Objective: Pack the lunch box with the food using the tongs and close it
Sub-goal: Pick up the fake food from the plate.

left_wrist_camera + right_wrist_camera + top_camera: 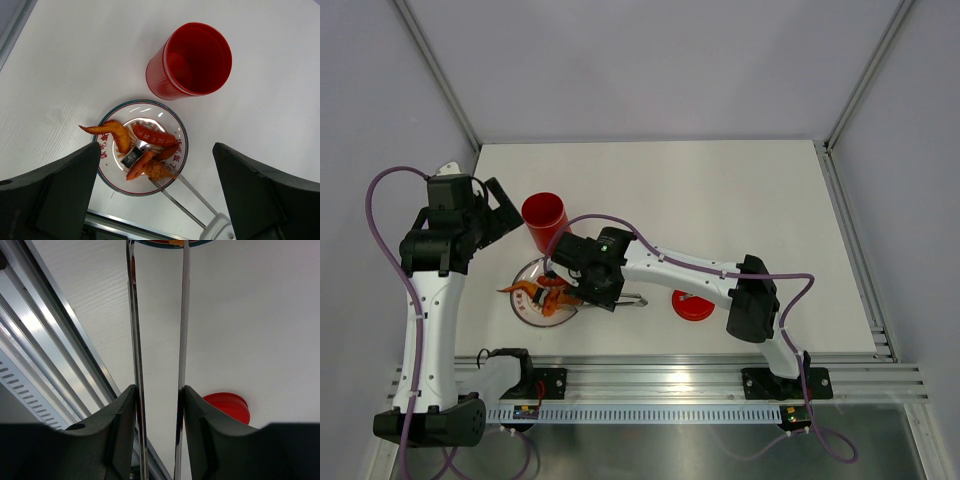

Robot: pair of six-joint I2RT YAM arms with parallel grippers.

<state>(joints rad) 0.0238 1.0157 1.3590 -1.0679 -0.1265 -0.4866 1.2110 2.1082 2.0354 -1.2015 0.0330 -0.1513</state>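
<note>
The red lunch box [192,60] stands upright and open on the table beyond the plate [107,175]. Its flat red lid [693,305] lies apart, to the right. The food lies on the plate: a sausage [150,135], an orange wing-shaped piece [112,132], a small black roll [131,157] and a fried orange bit [159,171]. My right gripper [157,392] is shut on the silver tongs [136,330], one arm against each finger. The tongs' tips [167,175] sit on either side of the fried bit. Above the plate hangs my left gripper [155,200], open and holding nothing.
An aluminium rail [720,380] runs along the table's near edge, on the near side of the tongs' joined end. The lunch box [544,220] stands close to the left gripper [500,215]. The lid [227,407] lies to the right of the right gripper's fingers.
</note>
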